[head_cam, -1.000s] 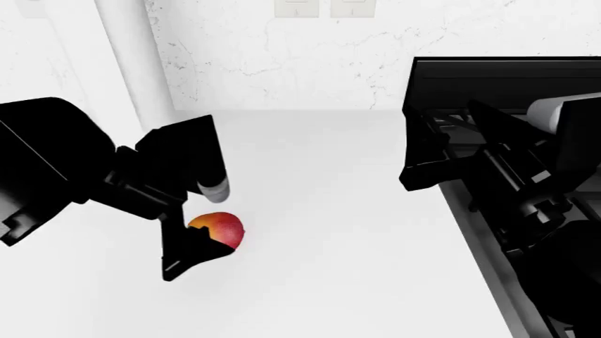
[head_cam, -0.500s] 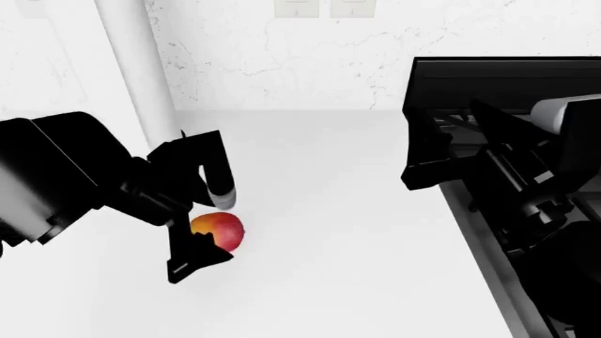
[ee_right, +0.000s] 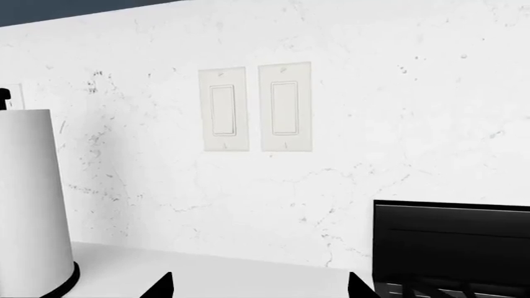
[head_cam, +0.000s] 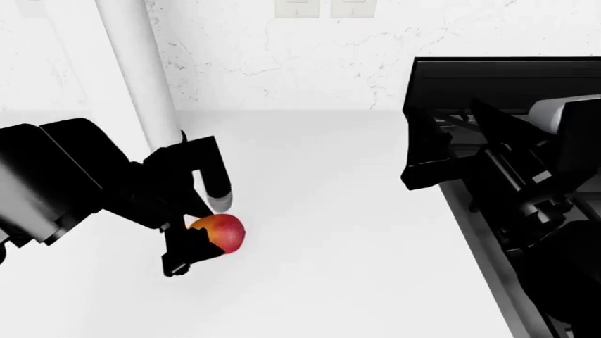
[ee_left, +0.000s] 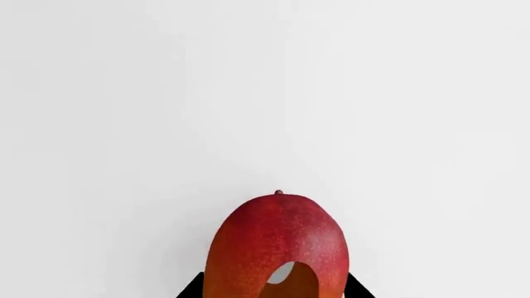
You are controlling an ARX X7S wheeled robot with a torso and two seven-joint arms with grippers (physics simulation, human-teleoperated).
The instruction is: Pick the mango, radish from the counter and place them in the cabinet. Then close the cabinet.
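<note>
I have the left pincer down at the mango, which lies on the white counter well out from the back wall. In the head view one finger, the one with the grey tip, stands on the wall side of the mango and the other dark finger lies on the side facing me, so the fruit sits between the two; the jaws look spread about it, and I cannot make out contact on either side. From the left wrist camera the mango fills the near middle of the picture, red-skinned with its small stem nub pointing away, and only two black corners of the pincer show at its flanks, so that view does not settle whether the pads touch it either. A tall white cylinder rises from the counter behind the left arm, farther from the mango than the pincer is. My right pincer hangs well apart from the mango, over the edge of the black stove, holding nothing; its two tips show apart in the right wrist camera, which looks at the wall with two light switches, the white cylinder and a corner of the stove. I see no radish in any of these views.
</note>
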